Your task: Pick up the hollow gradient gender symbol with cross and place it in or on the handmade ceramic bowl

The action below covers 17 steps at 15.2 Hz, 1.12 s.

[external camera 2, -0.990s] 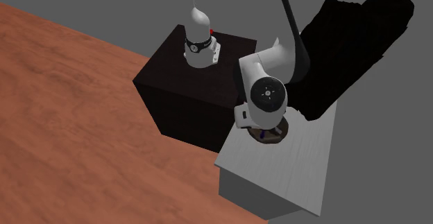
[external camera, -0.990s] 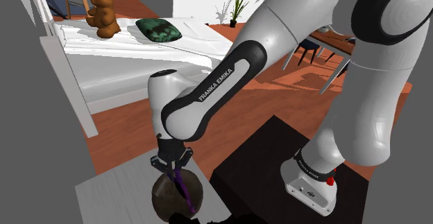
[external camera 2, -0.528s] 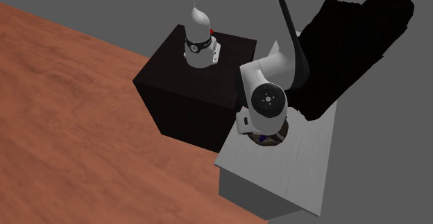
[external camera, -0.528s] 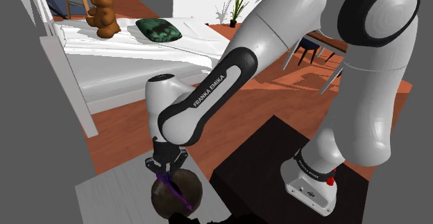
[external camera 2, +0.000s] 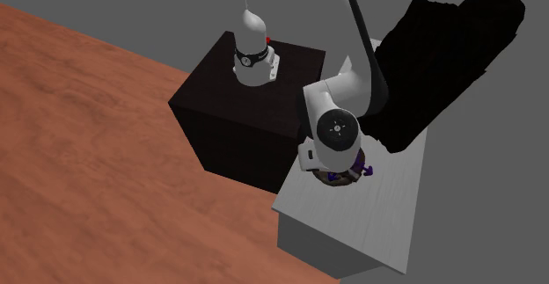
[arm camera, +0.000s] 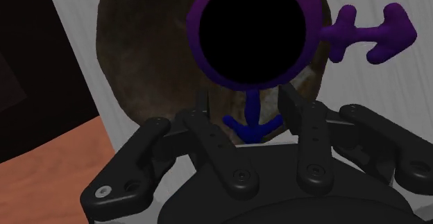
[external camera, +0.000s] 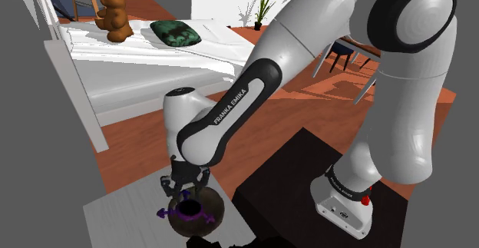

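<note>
The purple gender symbol (external camera: 183, 211) with its ring and arrow arms lies flat across the rim of the dark brown bowl (external camera: 201, 222) on the grey table (external camera: 123, 217). My gripper (external camera: 184, 186) hangs just above it, open, fingers spread. In the wrist view the ring (arm camera: 191, 30) spans the bowl (arm camera: 139, 63) and a crossed arm (arm camera: 362, 37) sticks out over the table. The blue arrow stem sits between my fingertips (arm camera: 208, 113) without being clasped. From the second exterior view the symbol (external camera 2: 362, 170) peeks out under my wrist, over the bowl (external camera 2: 341, 179).
The black stand (external camera: 295, 179) sits close beside the table (external camera 2: 369, 216). A white bed (external camera: 153, 62) with a teddy bear (external camera: 115, 14) and a green cushion (external camera: 175, 33) lies beyond. A black area (external camera 2: 449, 54) borders the table's far side.
The fingers have opened. The symbol, which hung upright in the shut gripper over the bowl, now lies flat on the bowl's rim. The hand shifted slightly.
</note>
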{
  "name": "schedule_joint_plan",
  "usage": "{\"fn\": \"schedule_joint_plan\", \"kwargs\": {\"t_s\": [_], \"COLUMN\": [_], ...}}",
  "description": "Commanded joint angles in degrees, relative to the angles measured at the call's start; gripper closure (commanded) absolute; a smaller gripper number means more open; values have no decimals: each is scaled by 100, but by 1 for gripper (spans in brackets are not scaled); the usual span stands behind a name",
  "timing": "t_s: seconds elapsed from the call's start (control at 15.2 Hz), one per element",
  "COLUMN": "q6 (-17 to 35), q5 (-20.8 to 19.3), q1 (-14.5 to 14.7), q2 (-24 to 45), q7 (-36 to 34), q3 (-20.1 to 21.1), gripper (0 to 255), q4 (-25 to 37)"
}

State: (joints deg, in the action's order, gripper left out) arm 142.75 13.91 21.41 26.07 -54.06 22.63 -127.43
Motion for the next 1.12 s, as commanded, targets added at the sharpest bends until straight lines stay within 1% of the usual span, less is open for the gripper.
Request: {"fn": "schedule_joint_plan", "kwargs": {"t_s": [0.0,0.2,0.26,0.53,1.06], "q6": [-120,-104,-181,-872,-872], "q5": [-11,-17,-3,48,49], "q1": [-2,-4,-25,-215,-213], "q2": [61,83,-2,-533,-533], "q7": [2,11,7,51,52], "q3": [-20,-27,-15,14,13], "gripper": [0,0,0,0,0], "q4": [-63,-57,-65,79,79]}}
